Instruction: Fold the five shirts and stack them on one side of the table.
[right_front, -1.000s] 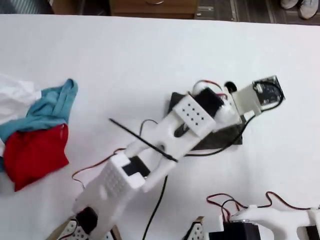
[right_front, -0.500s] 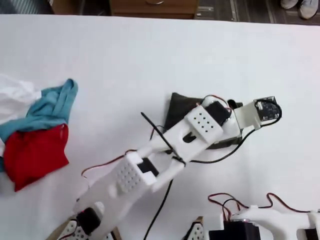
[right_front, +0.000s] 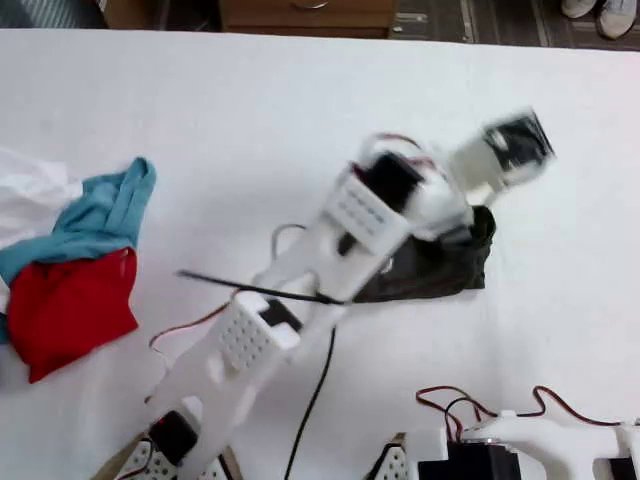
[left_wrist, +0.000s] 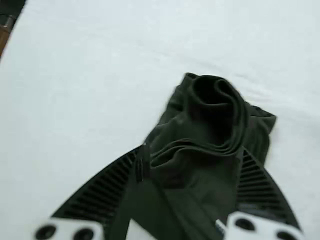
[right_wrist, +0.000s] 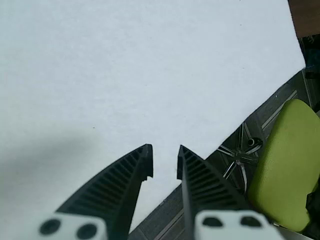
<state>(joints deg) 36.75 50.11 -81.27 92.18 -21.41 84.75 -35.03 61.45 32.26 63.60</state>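
Note:
A dark shirt (right_front: 440, 268) lies bunched on the white table (right_front: 250, 110), right of centre. My left gripper (right_front: 476, 222) is over its far right corner, wide open. In the left wrist view the gathered dark shirt (left_wrist: 210, 120) lies on the table between and beyond the open fingers of my left gripper (left_wrist: 192, 156). At the left edge, a white shirt (right_front: 30, 190), a blue shirt (right_front: 100, 215) and a red shirt (right_front: 70, 305) lie in a crumpled pile. My right gripper (right_wrist: 164, 150) is slightly open over bare table, holding nothing.
The right arm's base (right_front: 540, 440) sits at the near right edge, with red and black cables (right_front: 315, 390) trailing by the arms. A green chair (right_wrist: 285, 165) stands past the table's edge. Bare table surrounds the dark shirt.
The left arm's wrist has swung toward the far side of the table. The shirt has bunched and shifted right. The pile at the left has not moved.

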